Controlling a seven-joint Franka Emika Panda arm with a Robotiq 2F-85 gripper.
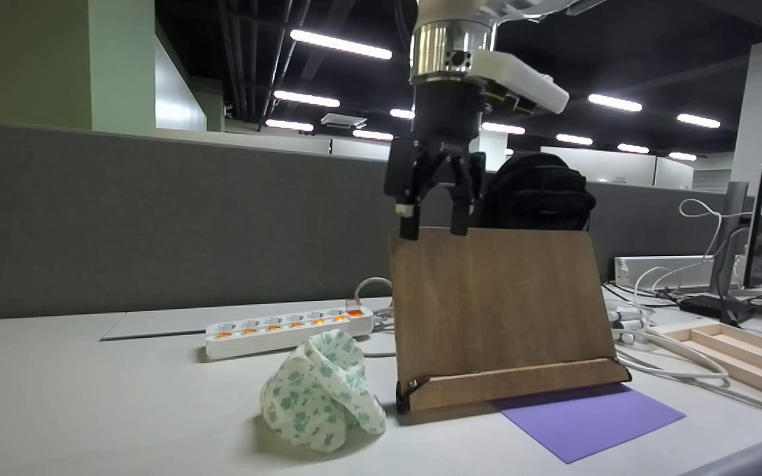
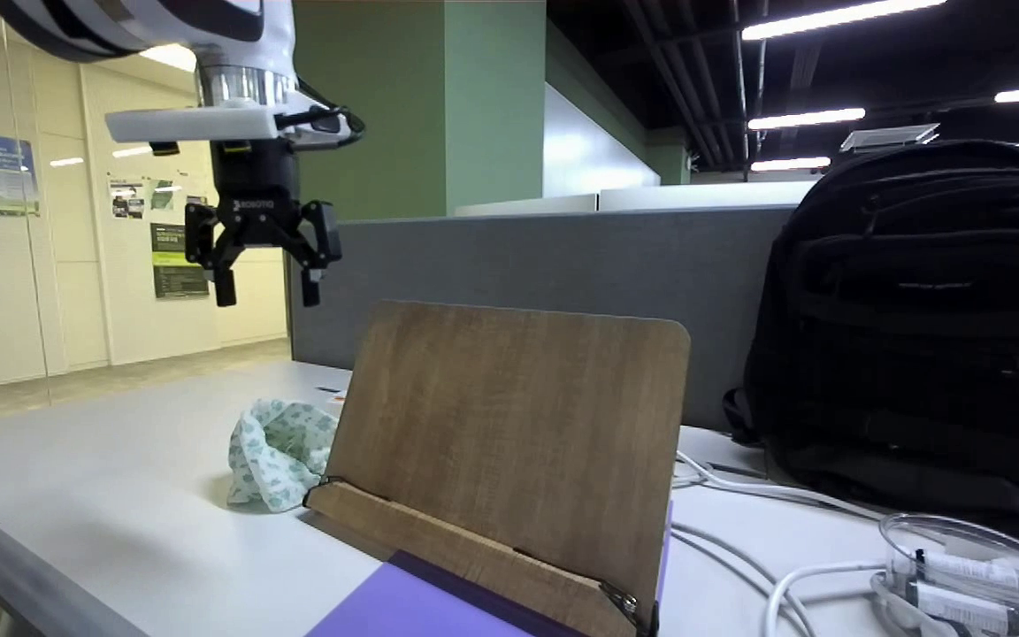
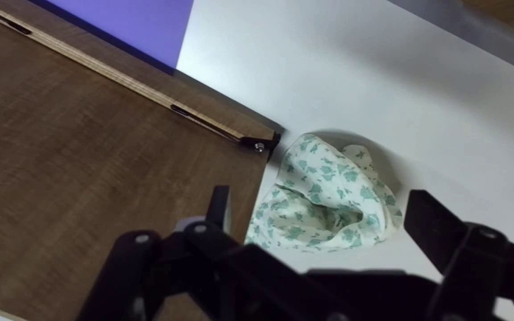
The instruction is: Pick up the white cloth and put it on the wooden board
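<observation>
Claw (image 2: 268, 289): pointing straight down, jaws wide, nothing in them, hanging well above the table (image 1: 123, 396); that looks like your set-up for a drop from above.
White cloth (image 2: 271, 467): there it sits, crumpled and loose on the table, at 6 o'clock beneath your claw in an exterior view.
Fingers (image 3: 433, 227): they show at 9 and 3 o'clock of the heap in the wrist view, so you seem lined up to pinch its middle.
Fold (image 3: 350, 178): here's a thick roll running 11 to 5 o'clock in the wrist view, the nearest thing to a long axis on a roundish heap; closing 9 to 3, you'd meet it aslant.
Hollow (image 3: 341, 218): the cloth's mouth points up at you, and that raised rim should give you something to grab.
Wooden board (image 1: 497, 304): leaning back, just beside the cloth, at 2 o'clock from it in an exterior view; a short carry for you, and the ledge (image 1: 520, 385) along its foot will probably stop the cloth sliding off.
Purple sheet (image 1: 592, 423): flat, running under the board's foot, likely outside your path.
</observation>
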